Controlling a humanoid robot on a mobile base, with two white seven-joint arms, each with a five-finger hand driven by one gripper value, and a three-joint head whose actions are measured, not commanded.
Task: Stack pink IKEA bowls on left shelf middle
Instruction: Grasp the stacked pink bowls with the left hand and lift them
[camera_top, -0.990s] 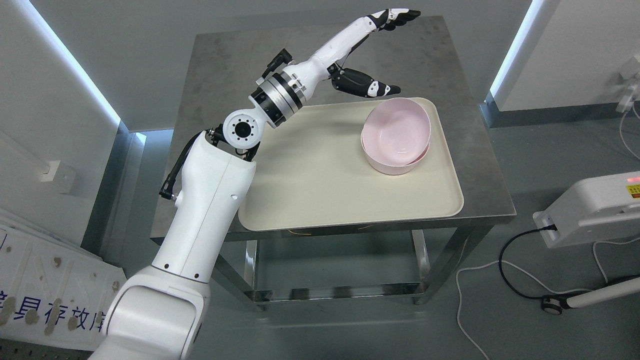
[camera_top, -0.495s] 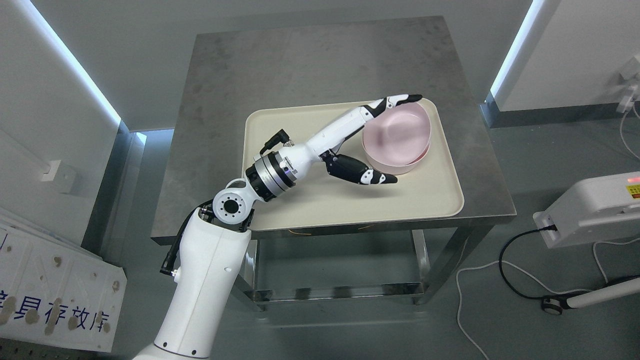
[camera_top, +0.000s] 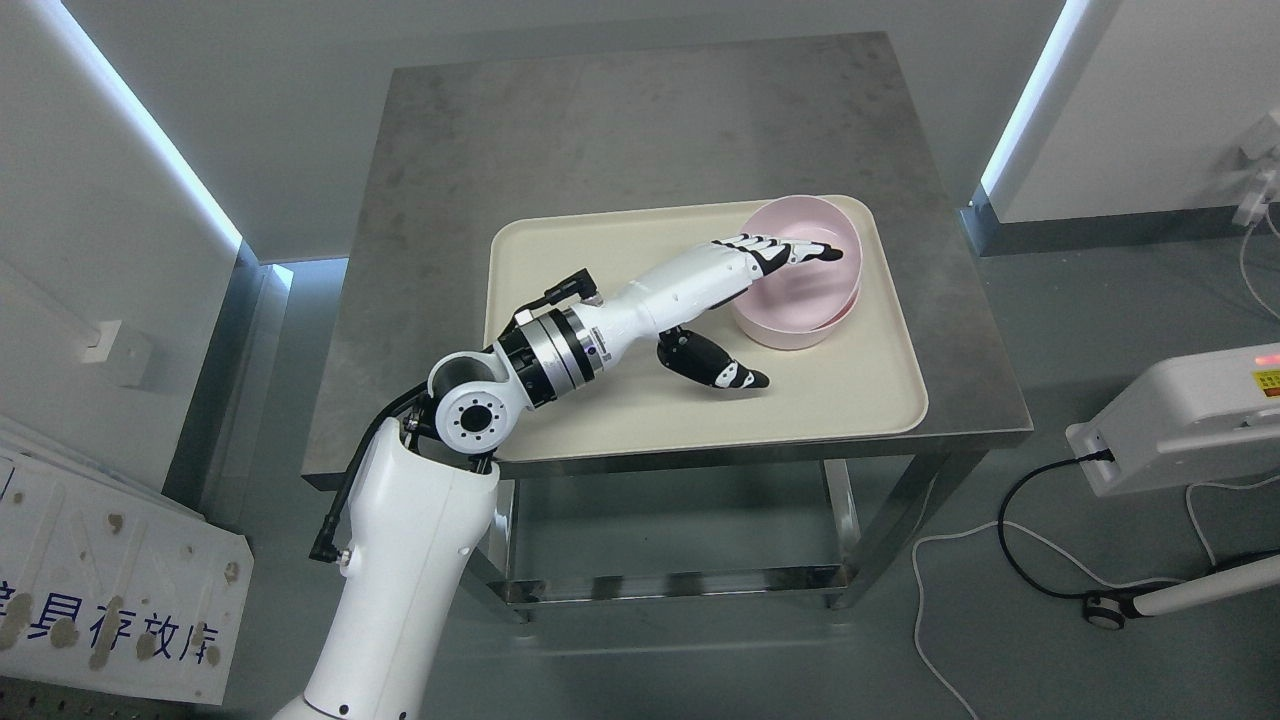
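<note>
Head view shows you the left hand (camera_top: 745, 300) spread wide, fingers (camera_top: 800, 250) over, perhaps touching, the stacked pink bowls (camera_top: 800, 305), thumb outside.

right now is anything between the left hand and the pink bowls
Nothing visible is. The left hand is already at the pink bowls on the cream tray: its fingers reach over the rim while the thumb stays outside, low over the tray. No grasp shows yet.

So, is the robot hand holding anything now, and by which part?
Nothing is held yet. The left robot hand is open: its fingers reach over the pink bowls, the thumb outside, not closed on the rim.
</note>
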